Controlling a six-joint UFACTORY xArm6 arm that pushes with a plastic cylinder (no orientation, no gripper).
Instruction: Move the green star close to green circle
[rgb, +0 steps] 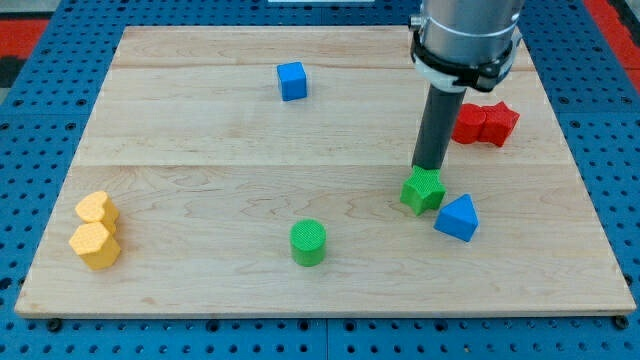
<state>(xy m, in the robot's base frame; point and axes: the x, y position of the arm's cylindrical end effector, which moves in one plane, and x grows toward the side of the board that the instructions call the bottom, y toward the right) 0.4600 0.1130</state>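
Observation:
The green star lies right of the board's middle. My tip stands at the star's top edge, touching or nearly touching it. The green circle is a short cylinder to the lower left of the star, about a hand's width away. A blue triangle sits right against the star's lower right side.
A blue cube lies near the view's top. Two red blocks sit together at the right, behind the rod. A yellow heart and a yellow hexagon sit at the left edge of the wooden board.

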